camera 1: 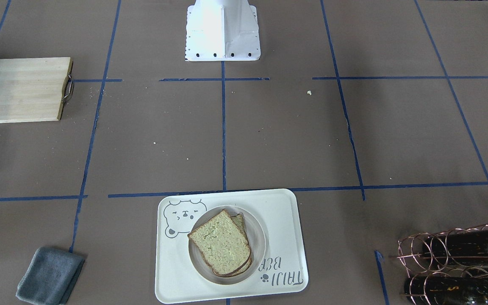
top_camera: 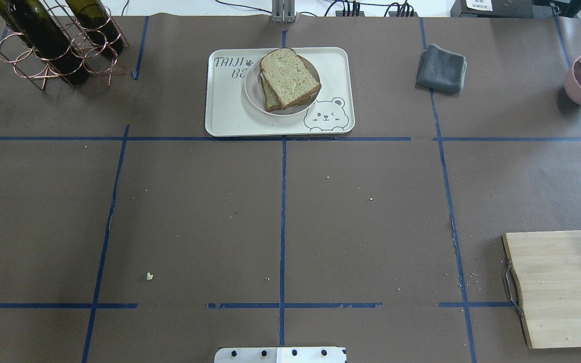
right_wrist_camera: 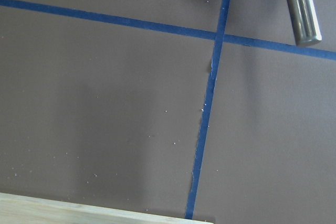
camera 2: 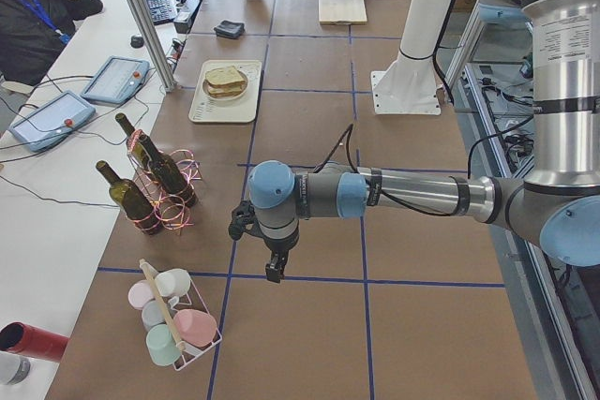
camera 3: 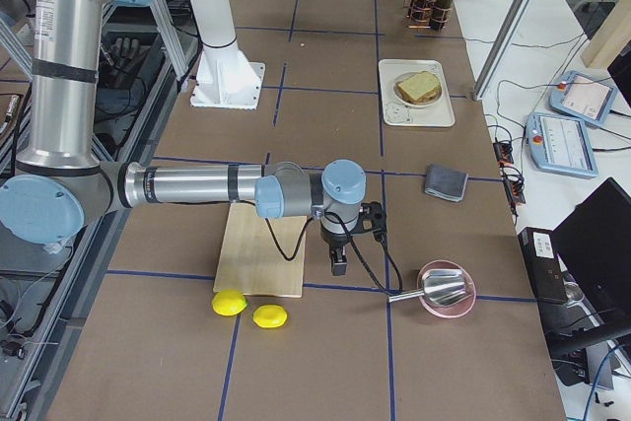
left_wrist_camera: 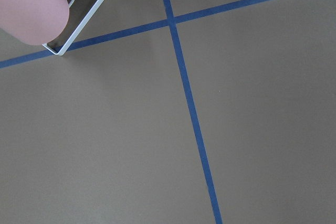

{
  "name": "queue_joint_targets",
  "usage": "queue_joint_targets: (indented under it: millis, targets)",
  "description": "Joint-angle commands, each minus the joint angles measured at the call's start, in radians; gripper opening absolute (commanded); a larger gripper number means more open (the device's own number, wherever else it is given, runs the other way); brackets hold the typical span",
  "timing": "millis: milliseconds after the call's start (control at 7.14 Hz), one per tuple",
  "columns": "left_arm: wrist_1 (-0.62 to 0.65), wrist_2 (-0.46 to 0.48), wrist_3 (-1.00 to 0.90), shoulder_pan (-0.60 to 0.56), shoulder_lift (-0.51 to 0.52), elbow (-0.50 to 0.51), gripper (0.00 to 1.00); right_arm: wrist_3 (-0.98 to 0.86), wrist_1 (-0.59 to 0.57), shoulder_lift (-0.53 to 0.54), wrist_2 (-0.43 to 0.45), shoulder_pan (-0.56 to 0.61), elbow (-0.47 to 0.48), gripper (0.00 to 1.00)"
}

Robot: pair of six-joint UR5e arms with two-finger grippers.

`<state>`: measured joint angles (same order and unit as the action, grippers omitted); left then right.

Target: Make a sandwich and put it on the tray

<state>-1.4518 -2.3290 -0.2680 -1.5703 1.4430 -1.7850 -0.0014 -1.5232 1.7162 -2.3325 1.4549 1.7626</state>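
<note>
Looks done: sandwich (top_camera: 289,76) sits stacked on plate (top_camera: 251,93) inside tray (top_camera: 230,118) on desk (top_camera: 371,227), left claw (camera 2: 273,271) and right claw (camera 3: 338,265) well apart from it, grip width can't tell.

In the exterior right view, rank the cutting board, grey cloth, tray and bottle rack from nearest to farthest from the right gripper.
1. Cutting board, right beside the right gripper.
2. Grey cloth, further along, operators' side.
3. Tray, mid-table.
4. Bottle rack, far end.
</note>
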Motion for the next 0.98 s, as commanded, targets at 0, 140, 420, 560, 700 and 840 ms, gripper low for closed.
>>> queue_joint_targets:
  millis: [0,140,420,560,700,840]
  targets:
    - [0.001,0.011,-0.003,0.001,0.005,-0.002,1.0,0.004,0.003,-0.001,0.002,0.001,0.0,1.0]
    - [0.001,0.01,-0.003,0.001,0.005,-0.005,1.0,0.006,0.003,0.003,0.002,0.001,0.001,1.0]
    - [0.001,0.011,-0.003,0.003,0.005,-0.01,1.0,0.0,0.003,0.006,0.001,-0.001,0.003,1.0]
    - [0.001,0.011,-0.003,0.003,0.005,-0.008,1.0,0.0,0.003,0.008,0.001,0.001,0.003,1.0]
    - [0.001,0.011,-0.003,0.003,0.005,-0.007,1.0,0.0,0.003,0.009,-0.001,0.001,0.004,1.0]
    - [0.001,0.011,-0.003,0.003,0.004,-0.005,1.0,0.0,0.003,0.011,-0.001,-0.001,0.004,1.0]
